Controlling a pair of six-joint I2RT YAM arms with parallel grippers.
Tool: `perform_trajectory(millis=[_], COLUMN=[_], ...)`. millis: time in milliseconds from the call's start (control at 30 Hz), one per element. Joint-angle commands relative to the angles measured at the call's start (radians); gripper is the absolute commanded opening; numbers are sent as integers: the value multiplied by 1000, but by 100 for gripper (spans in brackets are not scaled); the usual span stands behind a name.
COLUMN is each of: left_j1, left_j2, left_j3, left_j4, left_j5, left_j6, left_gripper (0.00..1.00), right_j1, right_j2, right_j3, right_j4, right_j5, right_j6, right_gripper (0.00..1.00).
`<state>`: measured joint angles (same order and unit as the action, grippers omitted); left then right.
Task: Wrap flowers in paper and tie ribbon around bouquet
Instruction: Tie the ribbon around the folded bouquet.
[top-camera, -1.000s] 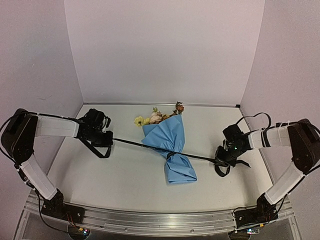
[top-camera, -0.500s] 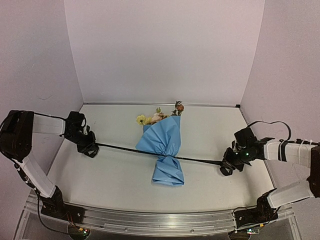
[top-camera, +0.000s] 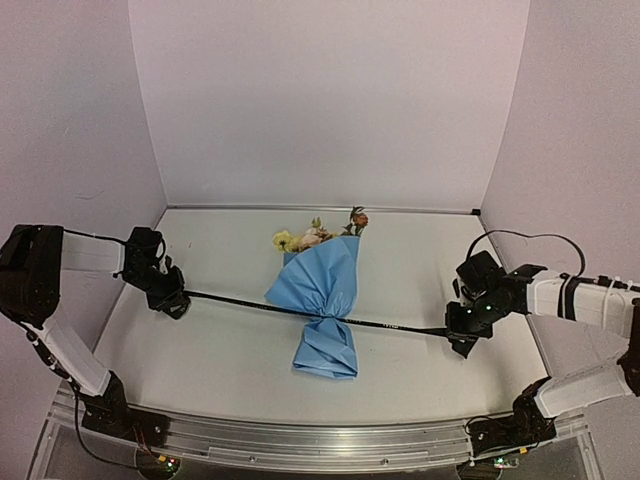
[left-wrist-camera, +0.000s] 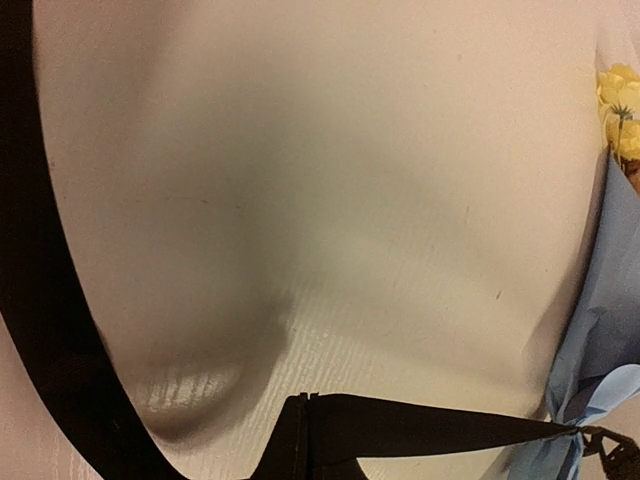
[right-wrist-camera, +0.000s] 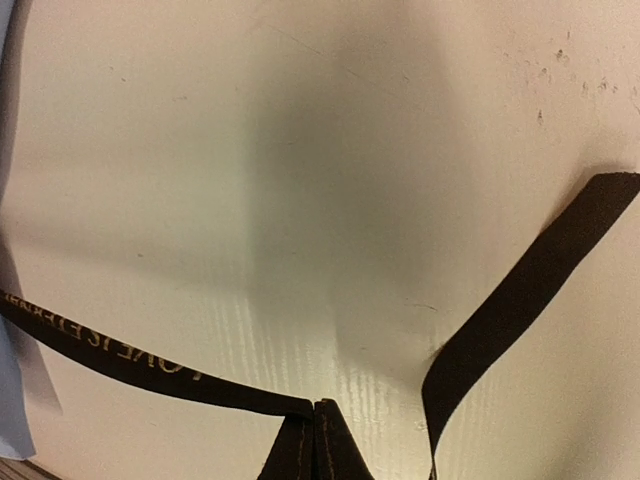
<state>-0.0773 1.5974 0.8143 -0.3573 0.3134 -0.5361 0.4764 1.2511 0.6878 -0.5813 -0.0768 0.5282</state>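
The bouquet lies mid-table, light-blue paper pinched at a narrow waist, with yellow, pink and orange flowers above its far rim. A black ribbon runs taut across the table through the waist, knotted there. My left gripper is shut on the ribbon's left end. My right gripper is shut on the right end, whose free tail curls away. Pale lettering shows on the ribbon in the right wrist view.
Pale walls close in the table on the left, back and right. The left arm reaches along the left wall, the right arm along the right wall. A metal rail runs along the near edge.
Both grippers have pulled outward, left further left and right further right, drawing the ribbon straight. The bouquet has shifted and turned slightly, its base now further left.
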Motion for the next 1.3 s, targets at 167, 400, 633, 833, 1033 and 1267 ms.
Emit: perform_trajectory(millis=[167, 400, 633, 833, 1033, 1267], left_j1=[-104, -126, -258, -315, -344, -446], left_j2=[-109, -187, -209, -170, -153, -111], left_j3=[-10, 24, 68, 90, 43, -21], left_j4=[97, 81, 127, 97, 59, 141], left_j5=[-272, -298, -282, -427, -379, -450], left_j6=[41, 98, 175, 165, -74, -548], left_gripper=[17, 63, 70, 70, 61, 61], right_j1=[-31, 29, 67, 67, 67, 104], right_j2=[-2, 66, 207, 192, 180, 170], right_j3=[28, 156, 330, 274, 229, 206], right_j4=[-191, -63, -78, -12, 21, 86], right_j5=[193, 44, 22, 40, -5, 22], right_j6=[-128, -285, -272, -170, -200, -298], right_gripper=[48, 90, 98, 98, 98, 98])
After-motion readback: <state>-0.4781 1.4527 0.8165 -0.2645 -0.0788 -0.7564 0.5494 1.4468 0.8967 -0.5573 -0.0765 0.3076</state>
